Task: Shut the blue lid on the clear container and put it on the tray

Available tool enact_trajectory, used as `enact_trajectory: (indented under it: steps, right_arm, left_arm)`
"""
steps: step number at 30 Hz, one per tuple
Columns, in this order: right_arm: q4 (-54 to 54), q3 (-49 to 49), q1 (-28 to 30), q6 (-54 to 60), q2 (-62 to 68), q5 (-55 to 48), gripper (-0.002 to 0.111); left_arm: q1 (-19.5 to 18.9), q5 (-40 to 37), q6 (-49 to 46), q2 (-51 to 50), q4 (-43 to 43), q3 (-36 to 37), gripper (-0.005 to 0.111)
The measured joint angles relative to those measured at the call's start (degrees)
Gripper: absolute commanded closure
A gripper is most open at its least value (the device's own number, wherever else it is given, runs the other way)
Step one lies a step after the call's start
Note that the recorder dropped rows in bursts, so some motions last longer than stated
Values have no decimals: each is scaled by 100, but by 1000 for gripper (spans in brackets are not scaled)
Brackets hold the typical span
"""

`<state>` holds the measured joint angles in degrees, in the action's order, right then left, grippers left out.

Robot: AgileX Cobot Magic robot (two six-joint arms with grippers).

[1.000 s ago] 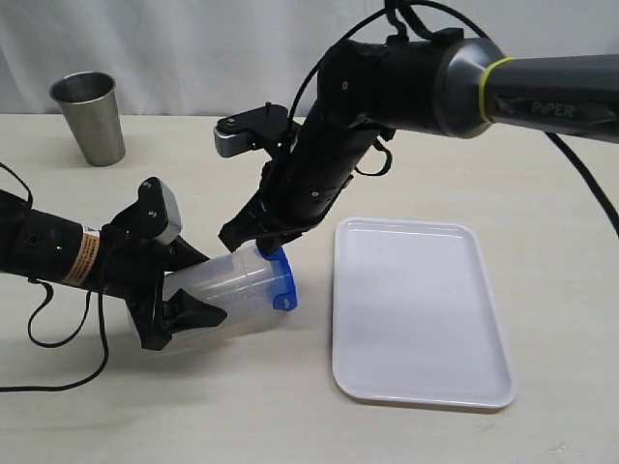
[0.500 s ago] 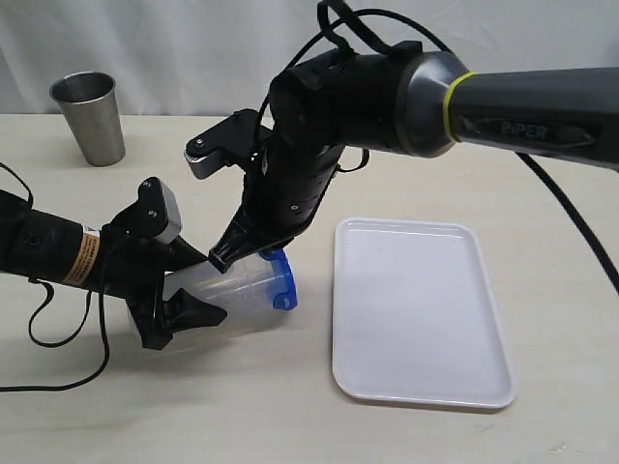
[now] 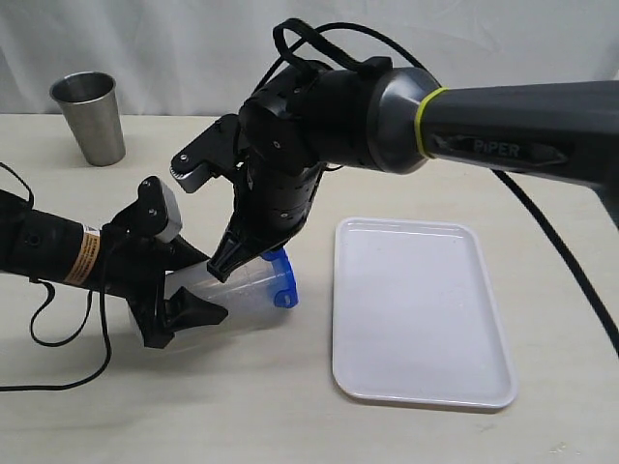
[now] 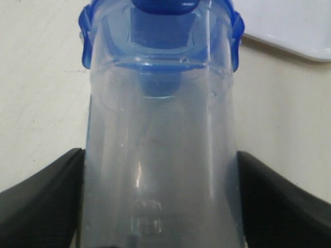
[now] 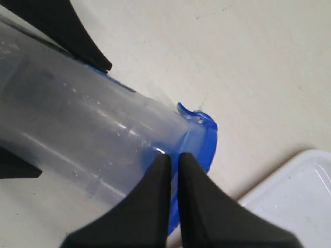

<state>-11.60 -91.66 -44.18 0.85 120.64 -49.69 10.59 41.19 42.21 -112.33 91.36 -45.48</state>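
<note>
- Exterior view, left gripper (image 3: 198, 287): jaws spread wide around the clear container (image 3: 237, 287) and clamped on its body, holding it on its side, mouth end tipped towards the tray (image 3: 340, 290).
- Exterior view, blue lid (image 3: 281, 280): seated over the container's mouth, just beside the tray's near edge and apart from it. Whether every tab is snapped down cannot be told from here.
- Exterior view, right gripper (image 3: 221, 271): reaches across from the right, its tip down on the upper side of the container close behind the lid.
- Exterior view, other items: steel cup (image 3: 89, 116) upright at the far left of the table (image 3: 145, 416), well apart. Nothing lies on the tray.
- Left wrist view: container fills the frame between the two black fingers, one on each wall. The lid caps the far end, with a corner of the tray beyond it.
- Right wrist view: the jaws are pressed together, nothing between them, and their joined tip touches the container's rim where the lid's blue edge begins. One tab looks to flare outward.
- Step in hand, by my reading: pressing the lid's tabs shut. Placing on the tray is not yet begun.
- Next move calls for: firm downward pressure on the loose tab while the left grip braces the container, then the right arm clear before the carry to the tray.
</note>
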Motion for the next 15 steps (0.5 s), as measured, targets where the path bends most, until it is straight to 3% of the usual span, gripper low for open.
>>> enact_trajectory:
  steps: [8, 15]
  right_arm:
    - [18, 87, -10, 0, -274, 136, 104]
    - [763, 257, 1, 372, -1022, 374, 104]
  left_arm:
    - [0, 0, -68, 0, -9, 0, 107]
    - [0, 26, -241, 0, 15, 0, 107]
